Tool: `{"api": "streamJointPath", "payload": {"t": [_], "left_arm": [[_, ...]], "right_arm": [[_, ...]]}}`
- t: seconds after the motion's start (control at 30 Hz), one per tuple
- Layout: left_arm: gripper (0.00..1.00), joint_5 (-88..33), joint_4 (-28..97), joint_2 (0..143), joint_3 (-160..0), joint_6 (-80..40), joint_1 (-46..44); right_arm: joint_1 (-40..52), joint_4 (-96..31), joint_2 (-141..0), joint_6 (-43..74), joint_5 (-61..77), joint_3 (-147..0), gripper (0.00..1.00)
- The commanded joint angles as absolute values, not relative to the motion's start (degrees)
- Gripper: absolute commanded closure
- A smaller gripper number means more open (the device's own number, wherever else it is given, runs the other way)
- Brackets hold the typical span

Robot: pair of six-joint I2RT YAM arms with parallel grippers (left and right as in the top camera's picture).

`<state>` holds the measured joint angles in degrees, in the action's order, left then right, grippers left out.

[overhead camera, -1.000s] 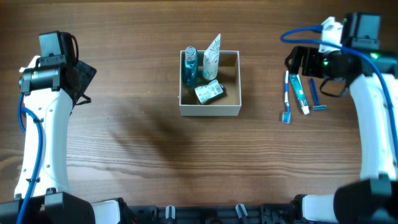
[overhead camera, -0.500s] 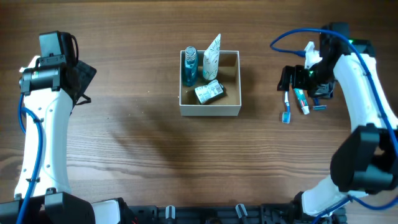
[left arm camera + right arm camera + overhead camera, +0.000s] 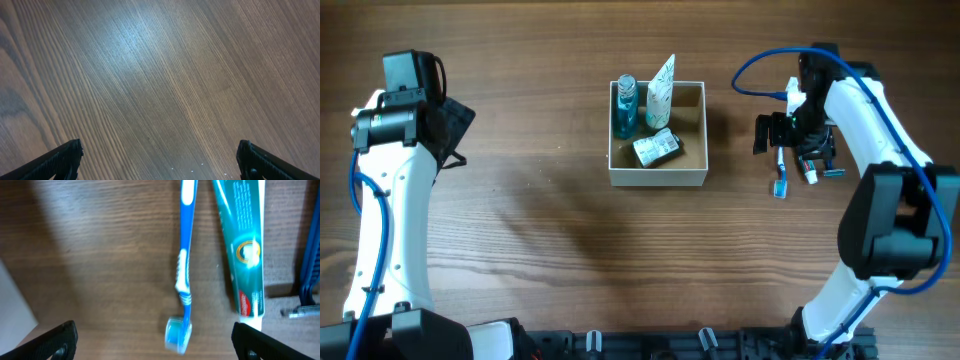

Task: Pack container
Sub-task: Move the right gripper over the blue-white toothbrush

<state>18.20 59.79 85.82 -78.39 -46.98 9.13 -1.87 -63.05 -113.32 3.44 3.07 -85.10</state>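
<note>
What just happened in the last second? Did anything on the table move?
The right gripper swung in towards the container, ending above the toothbrush and toothpaste, beside the razor, jaws open, holding nothing. The left gripper, the container and those three items stayed put.

Overhead looks down; close right-wrist view shares toothbrush (image 3: 184, 265).

Bottle (image 3: 625, 108), tube (image 3: 661, 90) and packet (image 3: 657, 148) in container (image 3: 658, 179), toothbrush (image 3: 185, 265), toothpaste (image 3: 245, 250), razor (image 3: 313, 255) side by side on table (image 3: 540, 220) to its right
</note>
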Motion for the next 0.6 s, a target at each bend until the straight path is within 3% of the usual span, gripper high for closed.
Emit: {"api": "streamJointPath", "payload": {"t": [0.0, 0.57], "left_arm": [[0.00, 19.14, 59.79, 84.93, -79.07, -46.74, 9.39], [0.00, 19.11, 59.79, 84.93, -79.07, -46.72, 9.39]], "right_arm": [[-1.78, -61.58, -115.31, 4.49, 0.82, -84.99, 0.00], [-1.43, -56.25, -116.05, 4.51, -1.10, -84.99, 0.00]]}}
